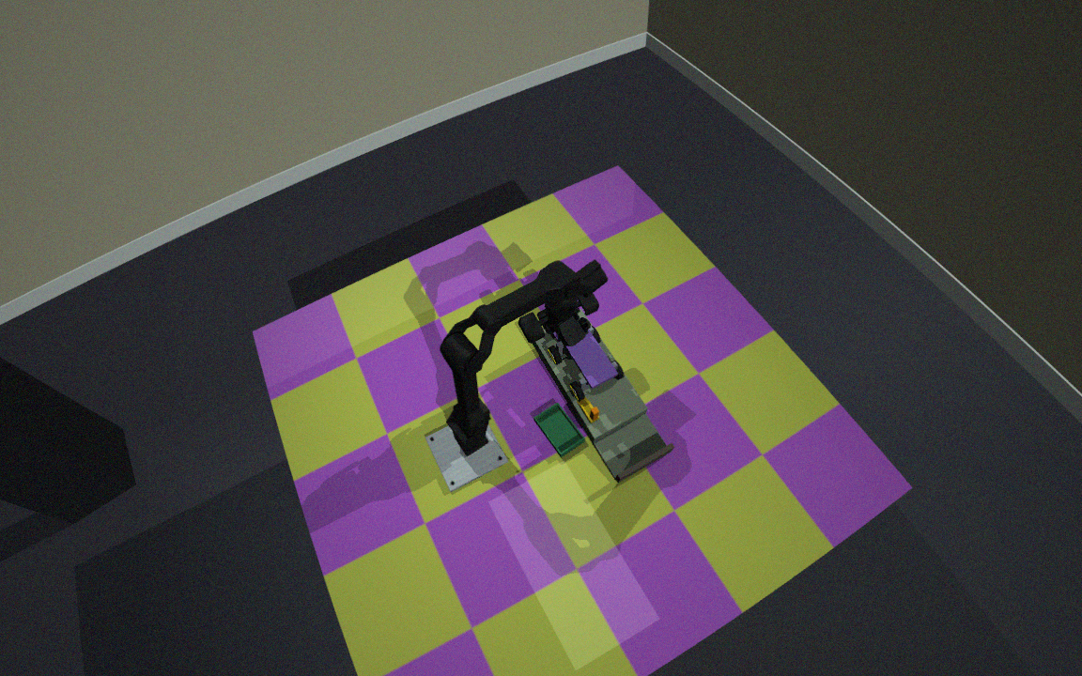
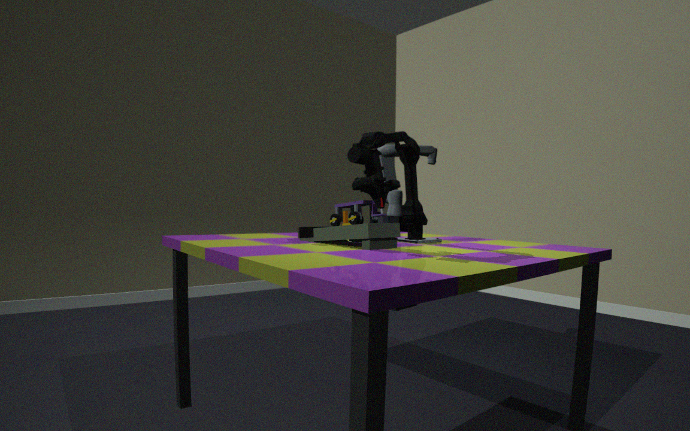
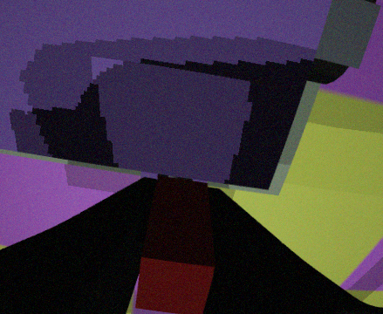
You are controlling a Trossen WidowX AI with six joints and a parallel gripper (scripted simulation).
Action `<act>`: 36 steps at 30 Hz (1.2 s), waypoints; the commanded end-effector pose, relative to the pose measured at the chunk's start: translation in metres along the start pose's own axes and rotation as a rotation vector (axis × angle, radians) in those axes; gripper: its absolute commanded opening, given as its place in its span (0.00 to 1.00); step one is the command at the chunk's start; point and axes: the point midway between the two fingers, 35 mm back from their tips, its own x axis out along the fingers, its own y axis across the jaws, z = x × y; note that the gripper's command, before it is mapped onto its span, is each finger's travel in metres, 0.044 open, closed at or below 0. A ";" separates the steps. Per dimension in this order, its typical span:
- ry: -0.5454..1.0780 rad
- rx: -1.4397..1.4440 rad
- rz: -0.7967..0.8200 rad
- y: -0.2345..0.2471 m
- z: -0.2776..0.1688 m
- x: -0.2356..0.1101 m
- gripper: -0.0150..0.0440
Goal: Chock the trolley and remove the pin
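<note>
My gripper (image 1: pixel 572 333) (image 2: pixel 380 203) (image 3: pixel 179 197) is shut on the red-headed stop pin (image 2: pixel 382 202) (image 3: pixel 174 283) at the trolley's uphill end. The pin's lower end is hidden, so I cannot tell how deep it sits. The trolley (image 1: pixel 594 361) (image 2: pixel 343 205) (image 3: pixel 174 126), with a purple top, stands on the grey-green ramp (image 1: pixel 625 418) (image 2: pixel 336 232). The chock (image 1: pixel 589 410) (image 2: pixel 345 216) with its orange handle is at the downhill side of the trolley's near-side lower wheel in the top view; whether they touch is too small to tell. The green tray (image 1: pixel 558 429) lies beside the ramp, empty.
The arm's silver base plate (image 1: pixel 477 470) is left of the tray. The black shape at the ramp's uphill end is part of my gripper. A low lip (image 1: pixel 644 463) closes the ramp's downhill end. A grey arm (image 2: pixel 395 203) shows behind mine in the exterior view.
</note>
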 end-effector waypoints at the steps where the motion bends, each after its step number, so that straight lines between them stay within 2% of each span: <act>1: 0.003 -0.002 0.004 0.000 -0.001 -0.005 0.25; 36: 0.002 -0.002 0.004 0.000 -0.003 -0.025 0.25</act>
